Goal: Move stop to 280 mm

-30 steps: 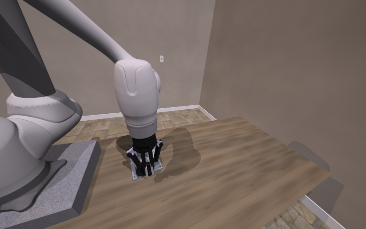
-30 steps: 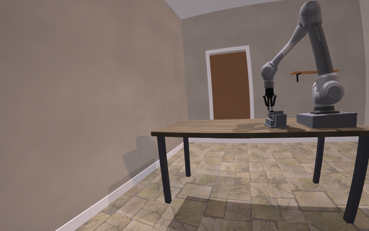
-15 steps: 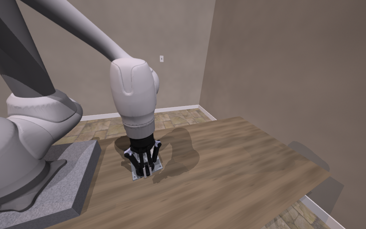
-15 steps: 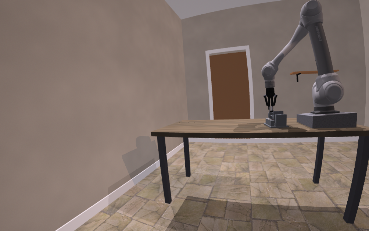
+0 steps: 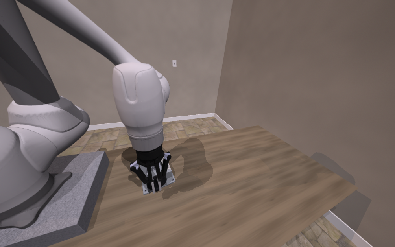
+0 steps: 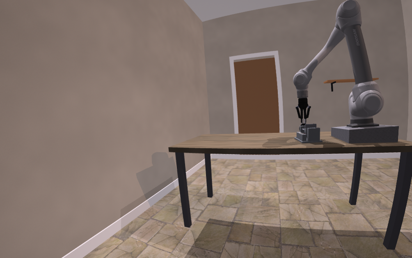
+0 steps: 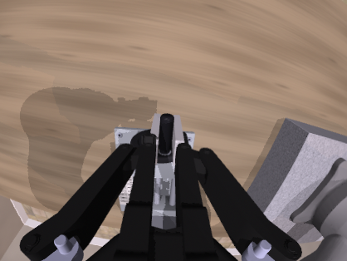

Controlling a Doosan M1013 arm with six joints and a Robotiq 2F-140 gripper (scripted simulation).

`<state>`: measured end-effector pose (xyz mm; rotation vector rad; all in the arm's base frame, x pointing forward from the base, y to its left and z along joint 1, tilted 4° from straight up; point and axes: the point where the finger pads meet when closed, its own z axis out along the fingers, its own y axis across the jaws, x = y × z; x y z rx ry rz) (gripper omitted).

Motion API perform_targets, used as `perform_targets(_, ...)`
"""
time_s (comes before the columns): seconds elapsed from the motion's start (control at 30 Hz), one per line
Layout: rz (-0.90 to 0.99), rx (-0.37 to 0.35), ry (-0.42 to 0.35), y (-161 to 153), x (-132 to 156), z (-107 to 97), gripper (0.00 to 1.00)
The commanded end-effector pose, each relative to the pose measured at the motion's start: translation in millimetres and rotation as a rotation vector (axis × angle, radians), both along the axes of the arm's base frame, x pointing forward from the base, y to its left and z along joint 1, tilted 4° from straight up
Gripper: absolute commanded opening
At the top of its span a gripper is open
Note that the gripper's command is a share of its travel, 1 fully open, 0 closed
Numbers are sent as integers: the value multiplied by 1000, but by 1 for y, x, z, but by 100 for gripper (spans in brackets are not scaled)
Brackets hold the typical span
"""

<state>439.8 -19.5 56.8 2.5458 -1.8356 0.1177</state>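
taupe walls point(image 5: 314, 72) point(image 6: 100, 91) | stone-tiled floor point(image 5: 186, 128) point(image 6: 258, 209) | wooden table point(image 5: 247, 180) point(image 6: 230, 140) point(image 7: 232, 54) | brown door point(image 6: 257, 97)
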Motion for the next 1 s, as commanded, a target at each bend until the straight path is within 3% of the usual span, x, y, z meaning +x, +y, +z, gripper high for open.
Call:
perform_targets(0.0, 1, -1, 2, -1, -4, -2, 4)
perform_targets(0.97, 1, -1, 2, -8, -18, -24, 4)
